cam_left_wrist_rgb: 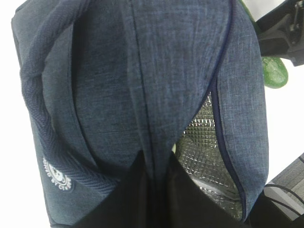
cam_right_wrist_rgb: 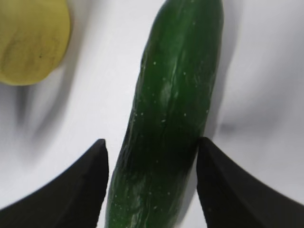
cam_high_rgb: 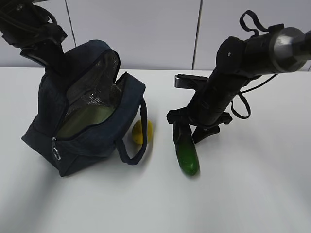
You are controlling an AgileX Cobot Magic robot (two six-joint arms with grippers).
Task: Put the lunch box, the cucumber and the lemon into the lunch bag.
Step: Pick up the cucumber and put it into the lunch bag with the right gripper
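- Left pincer (cam_left_wrist_rgb: 152, 199) clenches the lunch bag (cam_high_rgb: 92, 111) flap, keeping its mouth open.
- Right pincer (cam_right_wrist_rgb: 152, 185), spread, straddles the cucumber (cam_right_wrist_rgb: 171, 118) for grasping; lemon (cam_right_wrist_rgb: 31, 40) waits beside.

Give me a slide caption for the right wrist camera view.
Right end effector straddling the cucumber on the table, lemon at upper left.

Brightly and evenly lit from above, with soft grey shadows under the lunch bag (cam_high_rgb: 82, 121) and beside the cucumber (cam_high_rgb: 187, 155) on a near-overexposed white table (cam_high_rgb: 243, 194). Washed out to blank white around the bag in the left wrist view, fabric weave sharp at centre, black fingers (cam_left_wrist_rgb: 128, 202) at the bottom edge blurred. Slightly soft close up in the right wrist view, with faint sheen on the cucumber skin and the lemon (cam_right_wrist_rgb: 31, 40) out of focus.
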